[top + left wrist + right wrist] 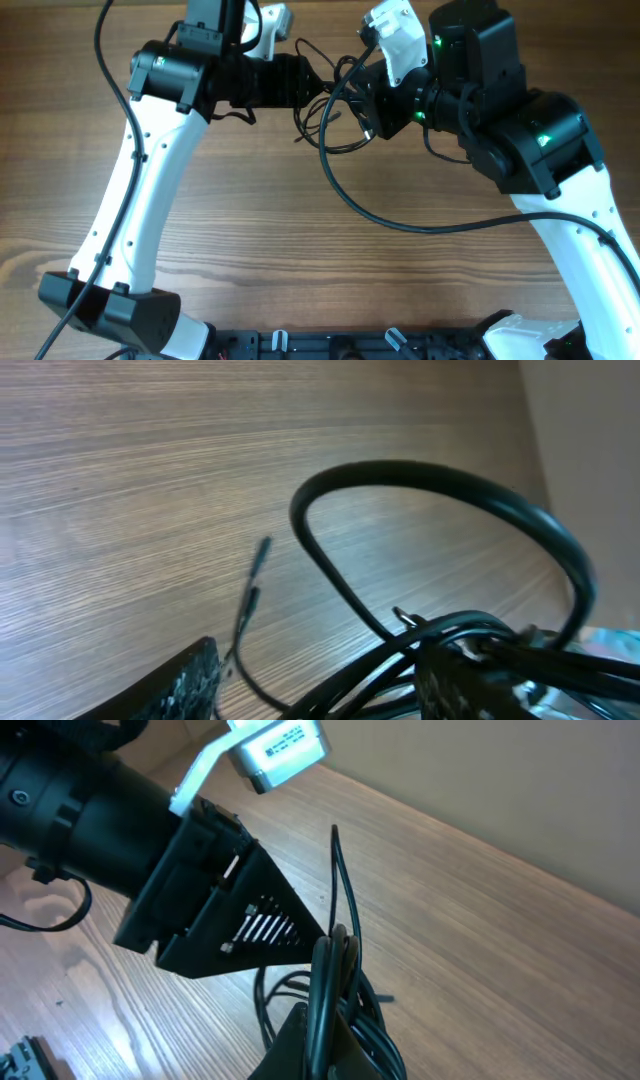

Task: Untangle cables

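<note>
Your right gripper (328,1025) is clamped tight on the cables (336,952). The bundle stands up straight out of its closed fingers, and loose loops hang in the air above the wooden table (520,950) just behind them. Your left gripper (320,685) has its fingers apart with a medium gap. One finger (190,680) is low left in its own camera, and the strands run across between the two. You can't tell whether either pad actually presses them. Two small cable tips (258,555) hang in the air just ahead of that left finger. A thick black loop (440,480) arches above the gap. Overhead, both sets of fingers meet nose to nose with the tangle between and just below them.
</note>
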{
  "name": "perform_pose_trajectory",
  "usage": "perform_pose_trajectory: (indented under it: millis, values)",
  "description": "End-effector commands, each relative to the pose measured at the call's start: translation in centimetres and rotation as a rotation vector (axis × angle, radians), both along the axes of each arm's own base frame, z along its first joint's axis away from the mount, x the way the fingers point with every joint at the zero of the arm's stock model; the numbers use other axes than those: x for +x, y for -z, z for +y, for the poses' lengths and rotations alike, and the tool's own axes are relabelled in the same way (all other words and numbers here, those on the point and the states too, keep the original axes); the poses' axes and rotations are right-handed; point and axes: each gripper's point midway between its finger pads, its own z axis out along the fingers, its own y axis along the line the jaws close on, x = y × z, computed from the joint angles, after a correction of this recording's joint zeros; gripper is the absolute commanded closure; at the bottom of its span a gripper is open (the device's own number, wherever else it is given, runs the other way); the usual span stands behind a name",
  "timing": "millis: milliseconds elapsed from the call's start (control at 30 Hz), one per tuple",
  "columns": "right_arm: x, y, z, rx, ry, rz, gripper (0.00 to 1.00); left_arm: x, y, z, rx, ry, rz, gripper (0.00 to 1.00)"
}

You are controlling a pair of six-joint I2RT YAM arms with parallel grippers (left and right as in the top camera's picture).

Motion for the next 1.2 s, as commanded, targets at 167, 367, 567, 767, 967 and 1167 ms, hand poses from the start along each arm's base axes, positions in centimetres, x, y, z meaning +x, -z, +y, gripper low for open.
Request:
perform_pose_trajectory:
  millis: [167,367,567,767,967,1167]
  values:
    - [-0.5,-0.3,0.7,0.031,-0.040,0.009,0.96,1.9,3.8,-0.8,0.067,-0.012,0.046,0.39]
    - [-0.5,-1.0,0.7,0.037,-0.043,-0.015,0.96,1.5,3.4,-1.7,0.008,0.005,0.071,0.38]
    - [0.2,-1.1,0.2,0.018,-0.002,-0.041,0.96,-0.1,2.1,-3.6,-0.119,0.094,0.114,0.39]
    - [1.1,-1.6,-0.4,-0.008,0.031,-0.098,0.96,-0.3,2.1,-3.6,-0.119,0.096,0.123,0.39]
    - [1.8,-2.2,-0.5,-0.003,0.055,-0.131,0.96,0.4,2.7,-2.7,-0.059,0.054,0.102,0.39]
    - [-0.5,-2.3,1.6,0.080,-0.088,-0.064,0.96,2.2,3.3,-1.2,0.034,-0.017,0.037,0.43]
